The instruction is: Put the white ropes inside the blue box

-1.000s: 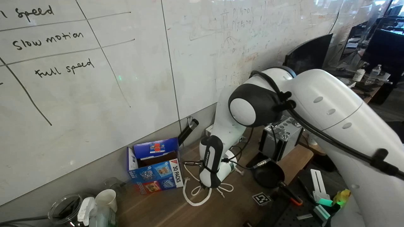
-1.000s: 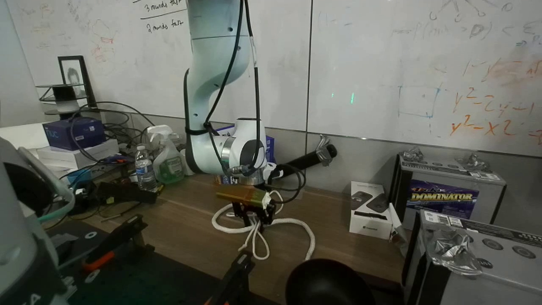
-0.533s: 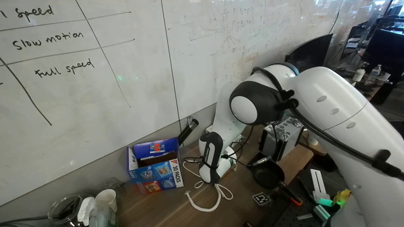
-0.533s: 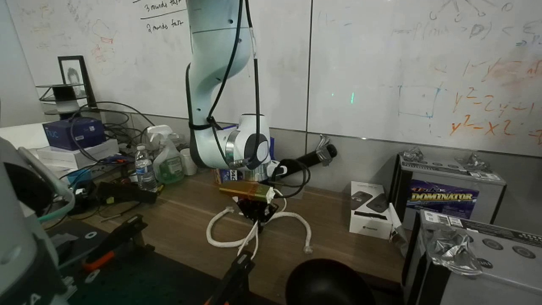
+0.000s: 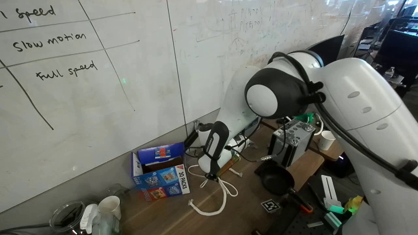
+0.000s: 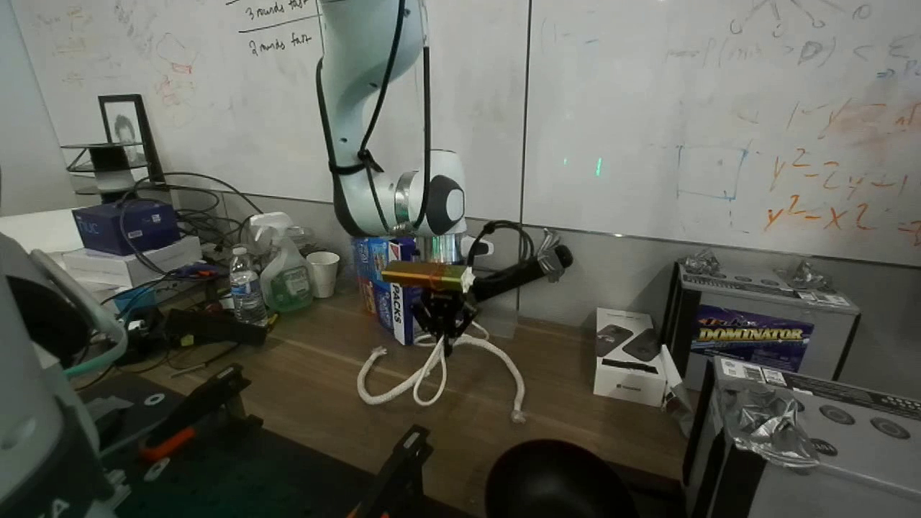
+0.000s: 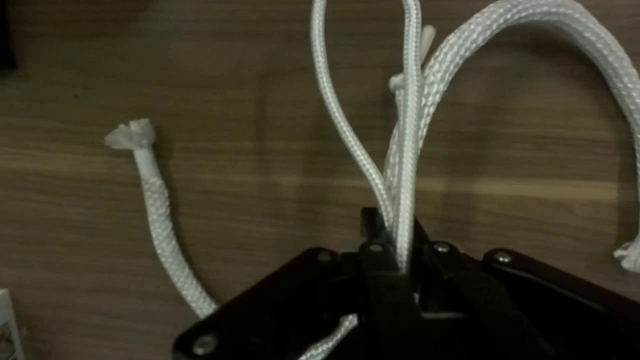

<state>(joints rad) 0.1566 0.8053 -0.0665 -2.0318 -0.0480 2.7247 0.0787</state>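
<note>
The white ropes (image 5: pixel 224 195) are a loose tangle of thick and thin white cord, also seen in an exterior view (image 6: pixel 392 393) and in the wrist view (image 7: pixel 408 150). My gripper (image 6: pixel 446 344) is shut on the middle of the bundle, with cords pinched between its fingertips (image 7: pixel 392 227). Loops and frayed ends hang and spread low around it; I cannot tell which parts touch the table. The blue box (image 5: pixel 160 182) stands upright with its top open and flap raised. In an exterior view the arm partly hides the box (image 6: pixel 374 277). The gripper is beside the box, below its rim.
A black pan (image 5: pixel 277 179) sits on the table (image 5: pixel 183 217). A cup (image 5: pixel 110 207) and spray bottle (image 6: pixel 286 280) stand beyond the box. A black cylinder (image 6: pixel 514 279) leans by the wall. A white carton (image 6: pixel 629 356) and grey batteries (image 6: pixel 763 288) stand at one side.
The gripper has closed on the ropes, which were between its open fingers a second ago. It has risen and moved closer to the box, lifting the middle of the bundle.
</note>
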